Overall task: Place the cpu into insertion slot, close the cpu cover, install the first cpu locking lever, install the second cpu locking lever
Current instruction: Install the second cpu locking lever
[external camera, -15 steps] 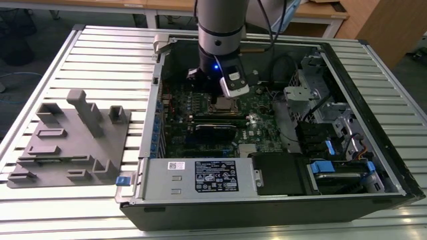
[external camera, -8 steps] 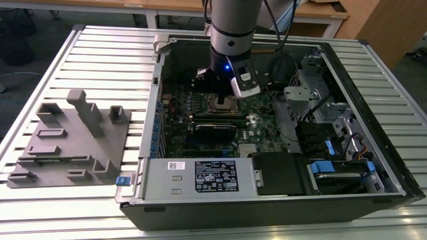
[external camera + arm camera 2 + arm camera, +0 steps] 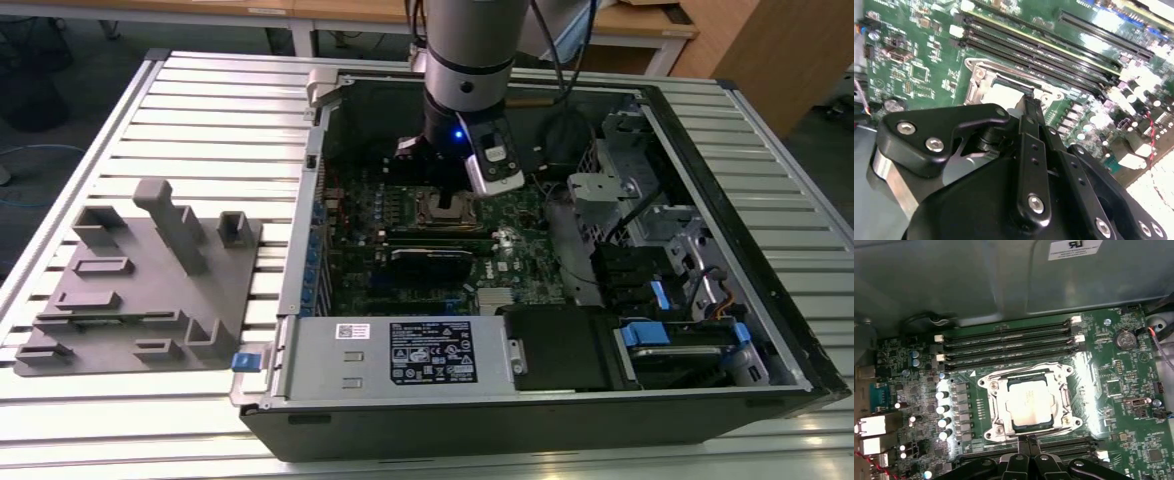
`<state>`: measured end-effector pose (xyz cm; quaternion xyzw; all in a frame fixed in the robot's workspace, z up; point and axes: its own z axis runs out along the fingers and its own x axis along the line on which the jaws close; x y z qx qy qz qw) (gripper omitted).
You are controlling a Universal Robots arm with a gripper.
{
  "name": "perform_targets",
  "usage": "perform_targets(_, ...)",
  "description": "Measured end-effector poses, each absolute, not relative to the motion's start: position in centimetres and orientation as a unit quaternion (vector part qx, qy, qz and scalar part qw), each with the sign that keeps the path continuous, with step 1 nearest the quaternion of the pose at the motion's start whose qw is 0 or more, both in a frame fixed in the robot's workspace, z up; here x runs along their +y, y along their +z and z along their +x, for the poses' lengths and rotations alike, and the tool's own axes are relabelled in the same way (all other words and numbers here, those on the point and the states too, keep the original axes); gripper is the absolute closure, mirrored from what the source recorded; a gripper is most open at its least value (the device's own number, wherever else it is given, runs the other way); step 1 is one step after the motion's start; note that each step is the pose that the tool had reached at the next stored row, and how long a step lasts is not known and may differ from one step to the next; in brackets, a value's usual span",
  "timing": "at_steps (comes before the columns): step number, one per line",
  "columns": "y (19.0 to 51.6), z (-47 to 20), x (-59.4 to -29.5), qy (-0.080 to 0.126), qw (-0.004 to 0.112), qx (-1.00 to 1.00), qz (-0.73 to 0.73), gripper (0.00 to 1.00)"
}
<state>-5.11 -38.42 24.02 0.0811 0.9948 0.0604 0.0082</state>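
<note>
The cpu [image 3: 1029, 404], a silvery square chip, lies flat in the insertion slot [image 3: 1000, 412] on the green motherboard. The cpu cover [image 3: 1026, 375], a metal frame with a window, lies down around the chip. In the exterior view the arm reaches into the open computer case, and my gripper [image 3: 447, 197] hangs just over the socket [image 3: 447, 210]. Both wrist views show the black fingers [image 3: 1026, 441] pressed together with nothing between them. Their tip [image 3: 1029, 104] sits at the socket's edge beside the chip [image 3: 1004, 95]. I cannot make out how the locking levers stand.
Long black memory slots [image 3: 1009, 337] run beside the socket. A black card [image 3: 430, 262] sits lower on the board. The power supply [image 3: 400, 355] and drive bays [image 3: 627, 200] crowd the case. A grey fixture plate [image 3: 134, 290] lies on the table at the exterior view's left.
</note>
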Motion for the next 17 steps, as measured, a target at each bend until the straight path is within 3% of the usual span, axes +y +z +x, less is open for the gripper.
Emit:
perform_targets(13, 24.0, -3.7, -36.7, 0.06, 0.008, 0.995, 0.081, 0.89)
perform_targets(17, 24.0, -3.6, -35.7, 0.05, 0.009, 0.995, 0.081, 0.89)
